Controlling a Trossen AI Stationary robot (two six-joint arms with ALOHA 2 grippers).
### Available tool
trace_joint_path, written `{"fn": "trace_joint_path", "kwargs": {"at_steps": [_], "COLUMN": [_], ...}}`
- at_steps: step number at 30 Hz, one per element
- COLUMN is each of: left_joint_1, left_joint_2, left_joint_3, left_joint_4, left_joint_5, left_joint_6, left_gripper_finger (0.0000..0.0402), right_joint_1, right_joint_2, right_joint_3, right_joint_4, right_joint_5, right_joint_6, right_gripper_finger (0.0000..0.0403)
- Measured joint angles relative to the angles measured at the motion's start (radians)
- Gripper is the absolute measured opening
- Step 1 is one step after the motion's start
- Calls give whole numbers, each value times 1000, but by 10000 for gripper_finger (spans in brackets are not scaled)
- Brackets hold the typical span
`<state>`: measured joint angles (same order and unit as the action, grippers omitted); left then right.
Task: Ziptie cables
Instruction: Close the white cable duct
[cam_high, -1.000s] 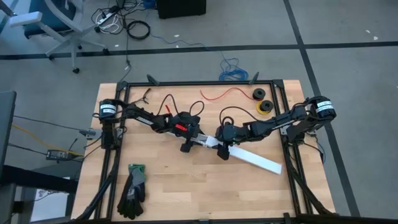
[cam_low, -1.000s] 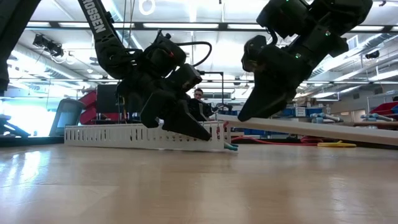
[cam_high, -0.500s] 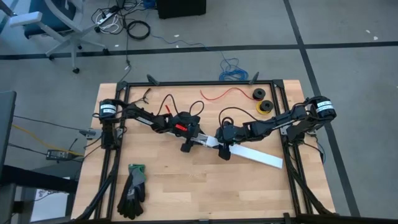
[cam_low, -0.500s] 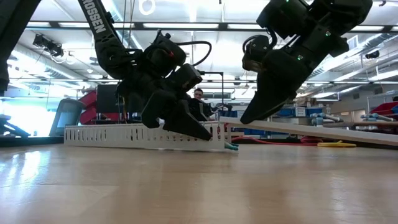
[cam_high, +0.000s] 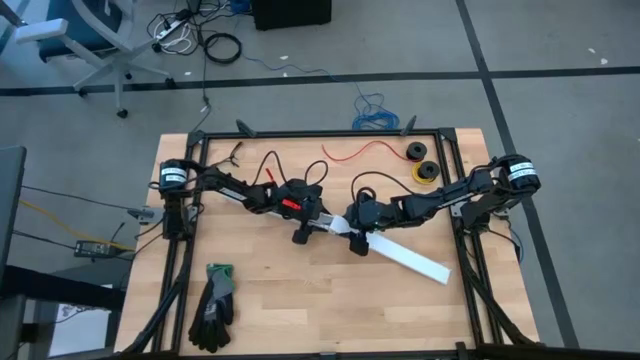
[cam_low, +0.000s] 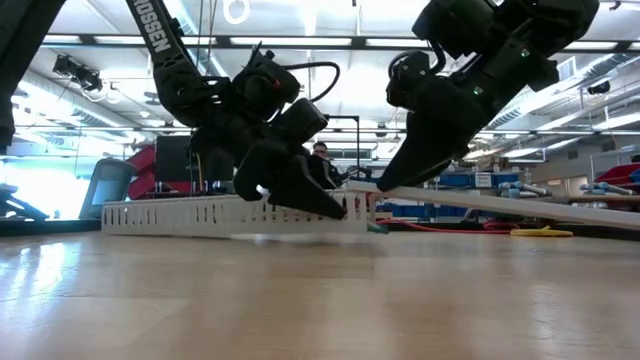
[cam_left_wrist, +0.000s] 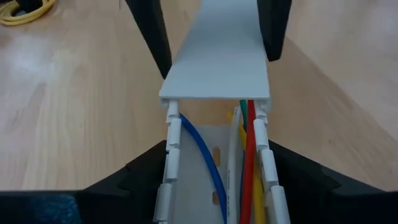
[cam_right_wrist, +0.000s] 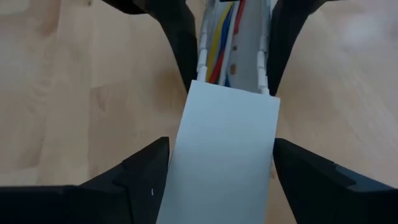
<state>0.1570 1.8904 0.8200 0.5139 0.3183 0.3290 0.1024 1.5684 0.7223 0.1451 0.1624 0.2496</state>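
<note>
Cables (cam_left_wrist: 247, 163), a bundle of thin yellow, green, blue, white and red wires, lie lengthwise inside the slotted white plastic channel (cam_left_wrist: 214, 177) at mid-table, between the fingers of the left gripper (cam_high: 303, 228). Left gripper grips the channel across its width, one dark finger against each slotted side wall; left wrist view confirms both fingers (cam_left_wrist: 140, 177) pressed to the walls.

Wire appearance: in the left wrist view the blue wire curves along one side of the channel floor, while red, yellow, green and white run bunched against the opposite wall. In the right wrist view the yellow, blue and red wires (cam_right_wrist: 221, 43) show in the open stretch of channel, their ends passing under the edge of the lid.

Flat white plastic lid strip (cam_high: 405, 255) lies between the part-open fingers of the right gripper (cam_high: 358, 240), just right of the left gripper. The strip's left end sits on top of the channel's right end, covering the wires there; its other end slants toward the near right of the table. In the low view the strip (cam_low: 520, 207) tilts, higher at the channel end.

Off-task items: pair of dark gloves with green cuffs (cam_high: 214, 302) near left; thin red wire (cam_high: 360, 151) and two tape rolls (cam_high: 421, 163), one dark and one yellow, at far right.
</note>
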Motion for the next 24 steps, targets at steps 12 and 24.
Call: {"fn": "trace_joint_path", "kwargs": {"at_steps": [12, 24], "left_joint_1": [-1, -1], "left_joint_2": [0, 0], "left_joint_3": [0, -2], "left_joint_4": [-35, -33], "left_joint_5": [26, -16], "left_joint_6": [-21, -19], "left_gripper_finger": [250, 250], "right_joint_1": [0, 0], "right_joint_2": [0, 0], "right_joint_3": [0, 0], "right_joint_4": [-8, 47], "right_joint_5": [0, -33], "right_joint_6": [-62, -61], "right_gripper_finger": [271, 272]}}
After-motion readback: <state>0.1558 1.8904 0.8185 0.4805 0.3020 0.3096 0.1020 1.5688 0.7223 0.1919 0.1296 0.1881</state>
